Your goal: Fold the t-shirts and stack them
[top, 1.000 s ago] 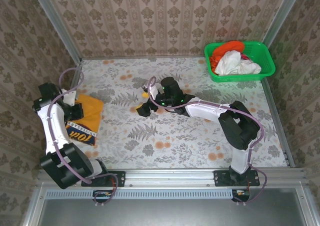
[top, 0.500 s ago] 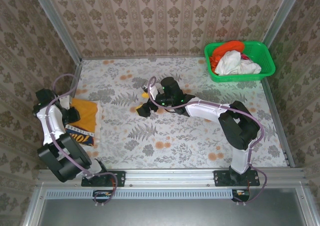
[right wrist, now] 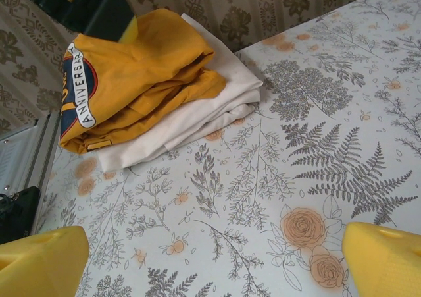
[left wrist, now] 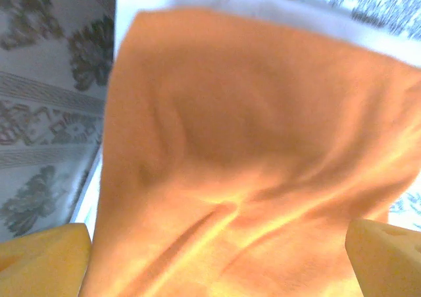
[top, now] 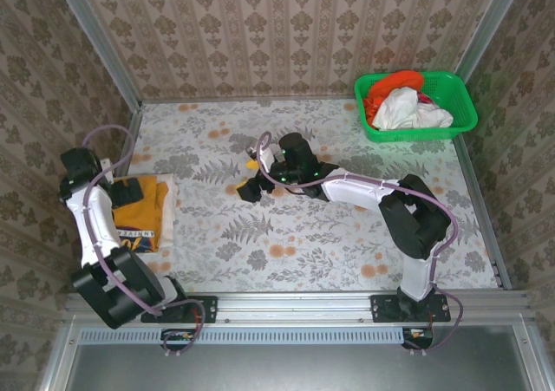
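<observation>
With the left hand (top: 130,192) wide over the folded orange shirt (top: 154,202), the right hand (top: 253,183), also wide, lies nearer the shirts (top: 403,107) in the basket (top: 416,134) at two o'clock.

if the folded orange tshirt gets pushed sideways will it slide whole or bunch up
Probably bunches: the orange t-shirt is soft cloth in loose, rumpled folds, so its top layers likely shift first. It lies on a folded white t-shirt, so it may slip off or drag that along. Lifted by one edge, it would likely flop open.
</observation>
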{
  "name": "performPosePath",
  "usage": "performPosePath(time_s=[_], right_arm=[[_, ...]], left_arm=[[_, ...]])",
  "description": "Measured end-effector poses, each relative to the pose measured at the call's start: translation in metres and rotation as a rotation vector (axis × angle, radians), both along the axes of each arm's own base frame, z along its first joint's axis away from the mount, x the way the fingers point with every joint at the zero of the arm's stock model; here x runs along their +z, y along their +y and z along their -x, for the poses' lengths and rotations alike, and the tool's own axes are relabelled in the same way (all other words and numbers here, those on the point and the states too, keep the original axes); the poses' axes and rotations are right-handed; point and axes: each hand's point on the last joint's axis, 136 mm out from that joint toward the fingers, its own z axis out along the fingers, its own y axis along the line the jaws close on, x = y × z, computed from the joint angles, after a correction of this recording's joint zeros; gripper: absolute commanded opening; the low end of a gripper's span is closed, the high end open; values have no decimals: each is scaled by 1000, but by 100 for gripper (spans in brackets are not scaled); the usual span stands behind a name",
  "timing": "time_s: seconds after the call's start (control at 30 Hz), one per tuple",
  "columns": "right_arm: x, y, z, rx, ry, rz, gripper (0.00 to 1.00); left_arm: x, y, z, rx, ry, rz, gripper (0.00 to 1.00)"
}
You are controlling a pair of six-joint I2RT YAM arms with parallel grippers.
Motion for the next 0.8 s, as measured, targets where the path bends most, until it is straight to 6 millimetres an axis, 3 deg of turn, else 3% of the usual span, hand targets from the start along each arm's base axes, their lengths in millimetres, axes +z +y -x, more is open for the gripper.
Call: performPosePath(time_s=[0.1, 0.23, 0.33, 0.6, 0.67, 0.8], right_arm=[[0, 0, 0, -2, 2, -1, 100], [0, 0, 0, -4, 8, -2, 100], [0, 0, 0, -6, 15, -4, 100], [-13, -7, 0, -17, 38, 15, 100], [-18, -11, 0, -22, 48, 23, 100], [-25, -26, -4, -73, 54, 44, 100]], left_arm=[[14, -6, -7, 26, -41, -8, 100], [12, -18, -20, 73, -96, 50, 97], [-5, -18, -25, 141, -118, 114, 97], [-76, -2, -42, 300, -49, 270, 100], [-82, -2, -47, 309, -49, 291, 100], [-74, -2, -54, 299, -95, 294, 100]])
